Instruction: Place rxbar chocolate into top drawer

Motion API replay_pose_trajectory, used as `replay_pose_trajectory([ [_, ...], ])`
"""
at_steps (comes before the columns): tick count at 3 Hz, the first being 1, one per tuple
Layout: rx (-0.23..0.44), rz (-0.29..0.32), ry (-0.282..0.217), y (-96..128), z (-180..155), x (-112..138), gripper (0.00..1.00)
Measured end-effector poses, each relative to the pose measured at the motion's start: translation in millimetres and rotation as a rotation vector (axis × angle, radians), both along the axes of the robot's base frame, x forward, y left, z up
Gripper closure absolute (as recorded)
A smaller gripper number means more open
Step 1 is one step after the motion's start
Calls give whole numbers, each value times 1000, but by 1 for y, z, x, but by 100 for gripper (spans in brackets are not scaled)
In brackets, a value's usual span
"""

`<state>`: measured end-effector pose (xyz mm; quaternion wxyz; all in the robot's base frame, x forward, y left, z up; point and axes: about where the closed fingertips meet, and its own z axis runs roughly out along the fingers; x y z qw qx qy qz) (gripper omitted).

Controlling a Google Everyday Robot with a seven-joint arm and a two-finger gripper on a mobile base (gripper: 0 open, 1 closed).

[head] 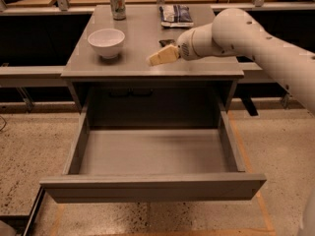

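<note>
The top drawer is pulled wide open below the grey table, and its grey inside shows nothing in it. A small dark piece, likely the rxbar chocolate, lies on the tabletop just behind my gripper, mostly hidden by it. My gripper hangs low over the tabletop near its front edge, right of the middle, pointing left. The white arm comes in from the right.
A white bowl stands at the left of the tabletop. A soda can stands at the back. A blue-and-white snack bag lies at the back right. Dark benches flank the table on both sides.
</note>
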<state>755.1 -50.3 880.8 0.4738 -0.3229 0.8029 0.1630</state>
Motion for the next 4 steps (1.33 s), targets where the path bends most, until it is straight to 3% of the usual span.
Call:
replay_pose_trajectory([
  [1, -9, 4, -9, 7, -15, 30, 0],
  [2, 25, 1, -58, 4, -18, 63, 0],
  [3, 25, 1, -58, 4, -18, 63, 0],
  [4, 38, -41, -73, -2, -26, 76, 0],
])
